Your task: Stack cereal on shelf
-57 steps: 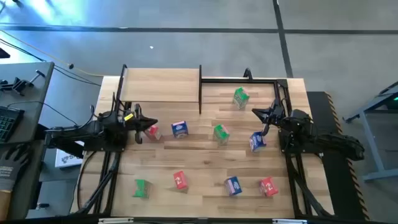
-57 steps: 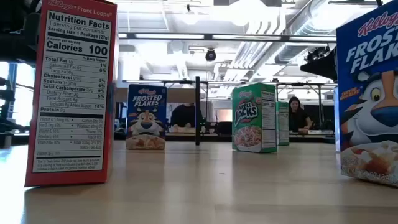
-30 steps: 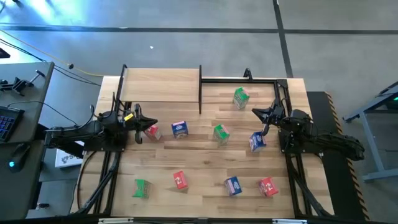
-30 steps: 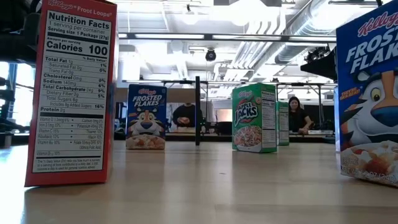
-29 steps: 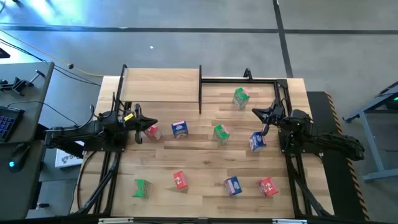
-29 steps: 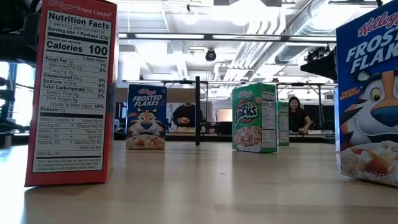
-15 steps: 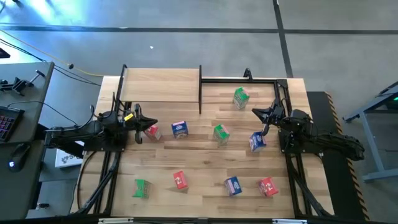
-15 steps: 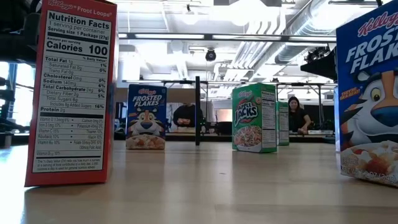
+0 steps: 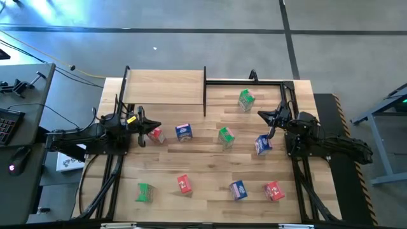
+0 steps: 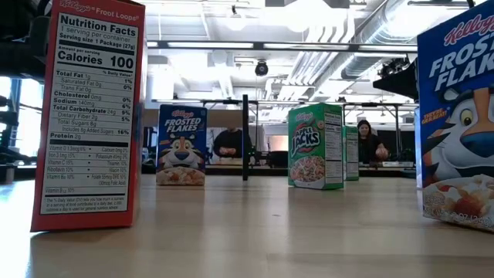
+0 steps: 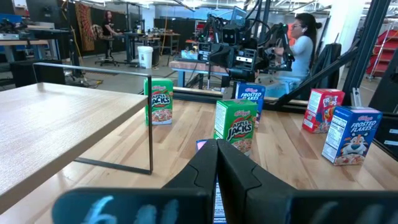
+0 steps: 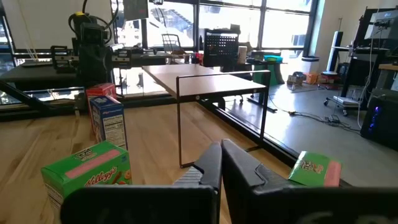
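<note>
Both jaws shut, empty: left gripper point(image 9: 158, 125) half hides a red box point(image 9: 155, 135), right gripper point(image 9: 261, 114) beside bench's right edge.

Left gripper point(image 9: 158, 125) raised at table's left side, fingers closed; right gripper point(image 9: 259, 114) at right side, fingers closed.

Beyond my table point(image 9: 210, 149): a keyboard point(image 9: 6, 124) on the side desk point(image 9: 22, 95), a seated person point(image 10: 369, 144) in the room behind, a white bin point(image 11: 145, 56) farther off.
</note>
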Tool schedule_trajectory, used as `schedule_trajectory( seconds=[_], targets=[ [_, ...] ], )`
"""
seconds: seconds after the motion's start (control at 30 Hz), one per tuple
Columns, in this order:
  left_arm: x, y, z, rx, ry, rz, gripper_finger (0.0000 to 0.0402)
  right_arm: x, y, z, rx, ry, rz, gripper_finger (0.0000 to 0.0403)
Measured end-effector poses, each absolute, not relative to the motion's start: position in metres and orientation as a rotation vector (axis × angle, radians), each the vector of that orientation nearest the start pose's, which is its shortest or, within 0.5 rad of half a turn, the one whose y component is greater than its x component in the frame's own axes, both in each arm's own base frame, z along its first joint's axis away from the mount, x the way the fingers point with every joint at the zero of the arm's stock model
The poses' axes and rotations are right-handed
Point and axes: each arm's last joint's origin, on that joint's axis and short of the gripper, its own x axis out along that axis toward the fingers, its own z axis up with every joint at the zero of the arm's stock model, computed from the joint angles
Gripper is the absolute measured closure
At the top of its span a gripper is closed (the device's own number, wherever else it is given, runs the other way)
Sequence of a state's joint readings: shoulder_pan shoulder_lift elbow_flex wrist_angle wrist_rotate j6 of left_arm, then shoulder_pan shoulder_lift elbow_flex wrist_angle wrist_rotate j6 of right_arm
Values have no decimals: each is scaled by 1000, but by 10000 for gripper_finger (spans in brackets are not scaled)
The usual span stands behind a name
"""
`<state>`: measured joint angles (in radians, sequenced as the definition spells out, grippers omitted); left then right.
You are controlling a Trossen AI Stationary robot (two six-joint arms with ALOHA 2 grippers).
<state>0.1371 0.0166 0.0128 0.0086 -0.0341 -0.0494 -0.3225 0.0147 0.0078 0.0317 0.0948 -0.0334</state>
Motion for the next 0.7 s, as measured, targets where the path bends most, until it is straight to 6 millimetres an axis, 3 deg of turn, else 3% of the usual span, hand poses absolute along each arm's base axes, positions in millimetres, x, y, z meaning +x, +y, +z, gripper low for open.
schedule_trajectory(
  seconds=[0.57, 0.7],
  targets=[
    [97, 14, 167, -49, -9, 171, 398, 92, -34, 168, -38, -19, -418, 403],
    [97, 14, 167, -49, -9, 170, 398, 93, -32, 168, 202, -66, -369, 403]
  ],
)
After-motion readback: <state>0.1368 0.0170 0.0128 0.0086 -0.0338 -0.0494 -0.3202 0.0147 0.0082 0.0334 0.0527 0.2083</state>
